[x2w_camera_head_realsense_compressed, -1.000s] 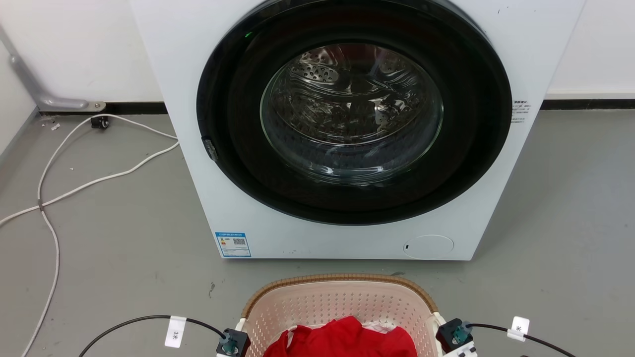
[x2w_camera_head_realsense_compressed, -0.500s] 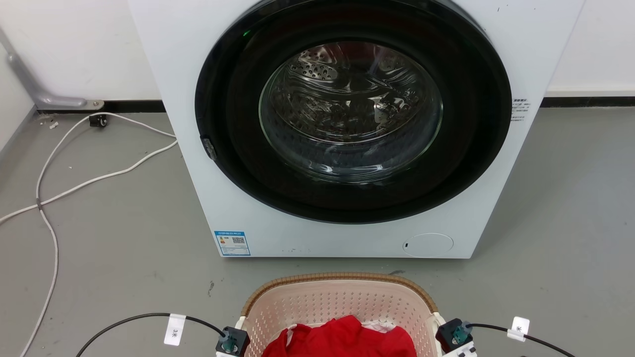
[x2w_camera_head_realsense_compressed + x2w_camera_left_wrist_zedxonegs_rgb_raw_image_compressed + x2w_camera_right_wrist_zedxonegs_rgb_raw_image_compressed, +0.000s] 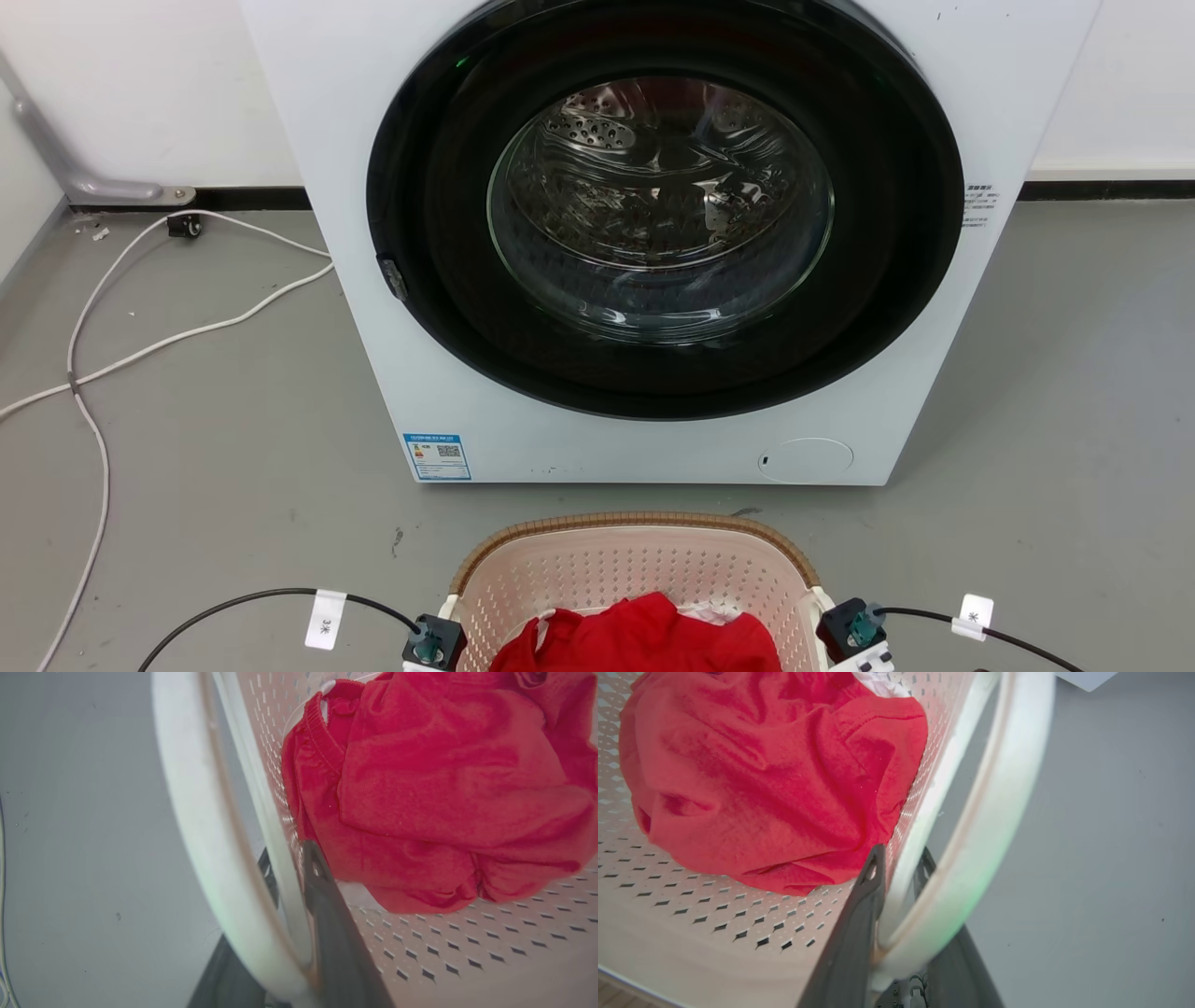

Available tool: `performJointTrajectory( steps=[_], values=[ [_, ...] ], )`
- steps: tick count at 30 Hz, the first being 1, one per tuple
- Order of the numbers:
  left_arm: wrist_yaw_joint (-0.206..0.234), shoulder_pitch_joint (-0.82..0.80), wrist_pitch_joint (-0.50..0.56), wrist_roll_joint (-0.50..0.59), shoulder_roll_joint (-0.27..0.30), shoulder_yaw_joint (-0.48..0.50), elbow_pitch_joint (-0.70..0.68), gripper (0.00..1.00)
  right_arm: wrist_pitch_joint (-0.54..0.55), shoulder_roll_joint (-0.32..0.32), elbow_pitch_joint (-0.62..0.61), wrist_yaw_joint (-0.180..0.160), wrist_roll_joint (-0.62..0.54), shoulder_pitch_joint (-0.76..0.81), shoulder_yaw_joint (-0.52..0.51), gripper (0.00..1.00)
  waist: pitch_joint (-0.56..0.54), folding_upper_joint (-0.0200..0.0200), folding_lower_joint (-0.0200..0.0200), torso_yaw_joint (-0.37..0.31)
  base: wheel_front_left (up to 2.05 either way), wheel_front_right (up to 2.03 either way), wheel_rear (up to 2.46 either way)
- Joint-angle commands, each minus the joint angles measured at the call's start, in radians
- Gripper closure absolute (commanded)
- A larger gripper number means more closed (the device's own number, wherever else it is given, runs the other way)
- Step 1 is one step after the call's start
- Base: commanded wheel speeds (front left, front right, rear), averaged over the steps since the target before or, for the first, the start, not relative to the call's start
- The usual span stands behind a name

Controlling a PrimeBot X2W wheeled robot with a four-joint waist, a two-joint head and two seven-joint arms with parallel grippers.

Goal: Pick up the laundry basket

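The basket (image 3: 635,520) is at the bottom centre of the head view, directly before the washer (image 3: 597,448) and apart from it. Whether it rests on the floor (image 3: 233,448) cannot be told. A red garment (image 3: 639,635) lies inside.

Left jaws: clenched across the basket's left side. One finger (image 3: 327,914) is inside against the perforated wall, the other outside below the white handle (image 3: 196,835).

Right jaws: clenched likewise on the right side. The inner finger (image 3: 859,919) is just beside the garment, and the right handle (image 3: 999,812) passes between the fingers.
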Motion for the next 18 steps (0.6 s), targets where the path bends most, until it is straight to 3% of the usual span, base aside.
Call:
performJointTrajectory(
  steps=[1,18],
  values=[
    [-0.006,-0.022,-0.013,-0.002,0.017,-0.006,-0.002,1.0,-0.001,-0.008,0.005,0.003,-0.002,-0.008,0.014,1.0,0.0,-0.0001,-0.0001,0.0,0.0,0.0,0.0],
    [-0.006,-0.022,-0.016,-0.025,0.025,-0.033,0.0,1.0,-0.006,-0.005,0.012,0.003,0.035,-0.015,0.054,1.0,0.002,-0.0001,-0.0001,-0.003,0.0,0.0,0.0]
  ],
)
